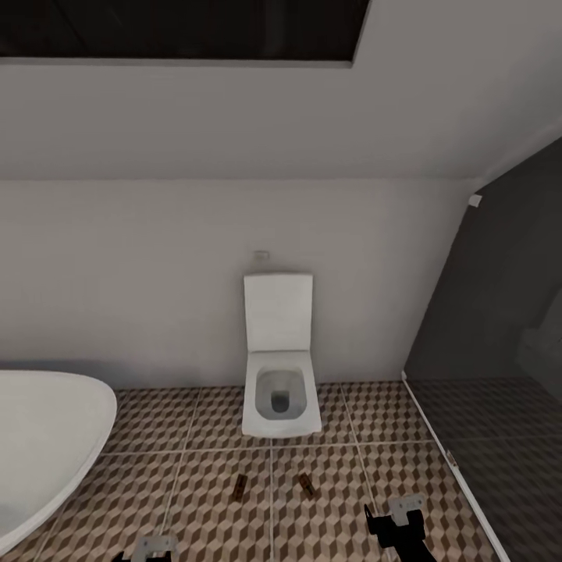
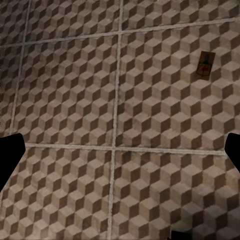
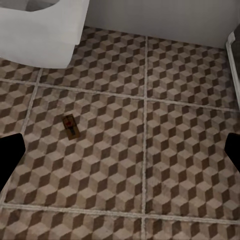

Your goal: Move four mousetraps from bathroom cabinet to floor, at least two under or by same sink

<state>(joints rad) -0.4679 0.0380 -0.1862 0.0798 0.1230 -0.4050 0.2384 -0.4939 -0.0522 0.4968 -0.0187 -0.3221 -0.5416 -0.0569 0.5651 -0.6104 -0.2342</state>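
Observation:
Two mousetraps lie flat on the bathroom floor [image 1: 195,499] in front of the toilet, one [image 1: 240,486] to the left and one [image 1: 306,485] to the right, about two trap lengths apart. The left wrist view catches one mousetrap [image 2: 205,64] on the cube-pattern tiles, well ahead of my left gripper [image 2: 120,160]. My right gripper [image 3: 120,155] hangs above the floor with another mousetrap [image 3: 70,126] ahead of it. Both grippers stand open and empty, their dark fingertips [image 2: 10,155] [image 3: 10,155] at the picture edges. In the head view they are low, left gripper [image 1: 152,548] and right gripper [image 1: 398,519]. Cabinet and sink are out of view.
A white toilet [image 1: 279,390] stands against the back wall, its bowl also in the right wrist view [image 3: 45,30]. A white rounded bathtub [image 1: 47,437] fills the left. A dark glass shower area [image 1: 499,437] with a pale threshold bounds the right.

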